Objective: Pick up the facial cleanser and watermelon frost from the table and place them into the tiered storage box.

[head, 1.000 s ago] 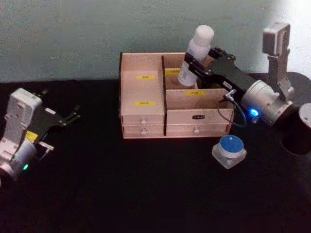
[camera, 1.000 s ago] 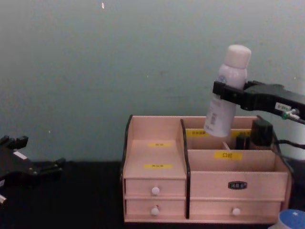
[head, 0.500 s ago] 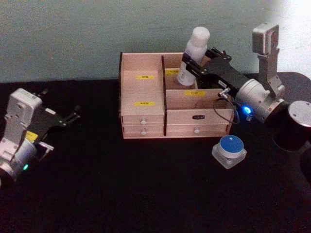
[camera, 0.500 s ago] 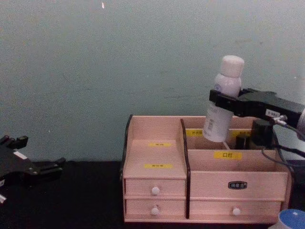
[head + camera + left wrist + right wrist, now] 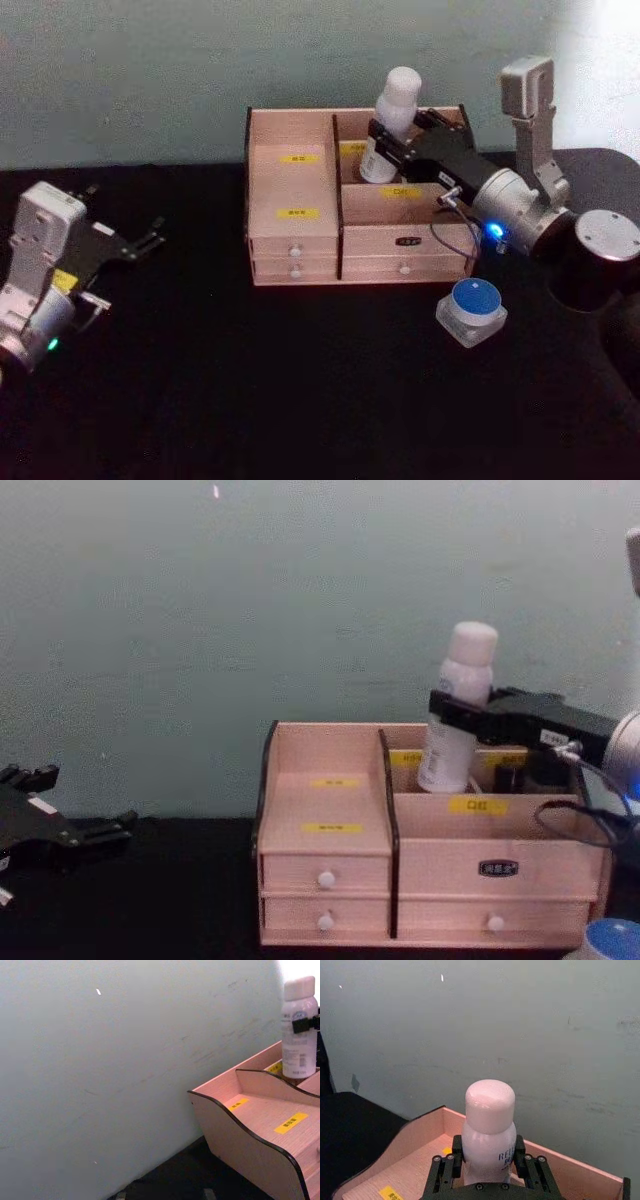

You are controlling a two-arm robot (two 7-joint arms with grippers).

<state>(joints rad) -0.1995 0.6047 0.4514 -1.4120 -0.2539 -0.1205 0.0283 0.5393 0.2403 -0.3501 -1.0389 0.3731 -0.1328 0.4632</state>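
The right gripper [image 5: 385,148] was clamped around the waist of the facial cleanser [image 5: 396,105], holding it nearly upright. The bottle's lower end was sunk into the rear compartment of the tiered storage box [image 5: 295,215], just right of the box's middle divider. The watermelon frost [image 5: 472,310] sat on the black worktop [image 5: 300,400] near the box's right front corner, and the left gripper [image 5: 148,240] hung with fingers apart, well off to the box's left.

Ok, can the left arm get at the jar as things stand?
Doubtful. The jar sits by the front right corner of the box, far across the table from the left claw. The way along the box front looks free, so distance is the doubt.
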